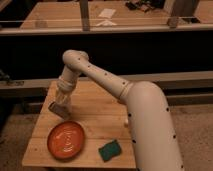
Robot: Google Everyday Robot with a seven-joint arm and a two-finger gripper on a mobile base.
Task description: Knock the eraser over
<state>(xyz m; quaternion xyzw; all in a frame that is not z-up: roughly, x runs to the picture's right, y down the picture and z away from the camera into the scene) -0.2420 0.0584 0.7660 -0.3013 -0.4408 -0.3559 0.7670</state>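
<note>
Here, end effector [61, 104] over wooden table [107, 112], finger state unclear, no readable writing

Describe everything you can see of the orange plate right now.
The orange plate is round and shallow, glossy like plastic or glazed ceramic, with a faint pale swirl at its centre. It lies flat and upright on the wooden table, near the front left corner. Nothing sits in it. The gripper hangs just behind it; a green sponge lies apart, to its right.

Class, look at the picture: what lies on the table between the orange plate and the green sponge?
Nothing: in the camera view only bare wooden table separates the orange plate from the green sponge. The hand hangs above the plate, near the table's left edge.
</note>
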